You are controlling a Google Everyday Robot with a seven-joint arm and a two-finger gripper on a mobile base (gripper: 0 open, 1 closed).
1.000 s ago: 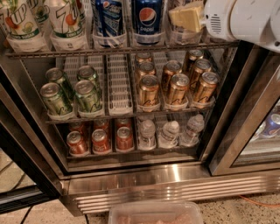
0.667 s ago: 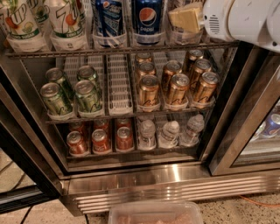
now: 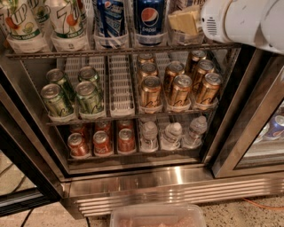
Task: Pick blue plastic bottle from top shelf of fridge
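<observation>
The fridge [image 3: 146, 186] stands open in front of me. Its top shelf [image 3: 111, 49] is a grey wire rack along the top of the view. At its right end my gripper [image 3: 184, 21], tan at the tip of the white arm [image 3: 239, 20], reaches in from the right over a clear plastic cup [image 3: 179, 39]. The blue plastic bottle is almost wholly hidden behind the gripper. Only a strip of pale label with dark print [image 3: 188, 3] shows above it. I cannot tell whether the gripper touches it.
On the same shelf stand two dark blue Pepsi bottles [image 3: 150, 20] and white-and-green 7UP bottles [image 3: 66, 20]. Below are green cans [image 3: 73, 95], gold cans [image 3: 177, 86], red cans [image 3: 102, 141] and small water bottles [image 3: 171, 135]. A dark door frame [image 3: 248, 119] stands at right. A clear tub [image 3: 155, 216] sits at the bottom edge.
</observation>
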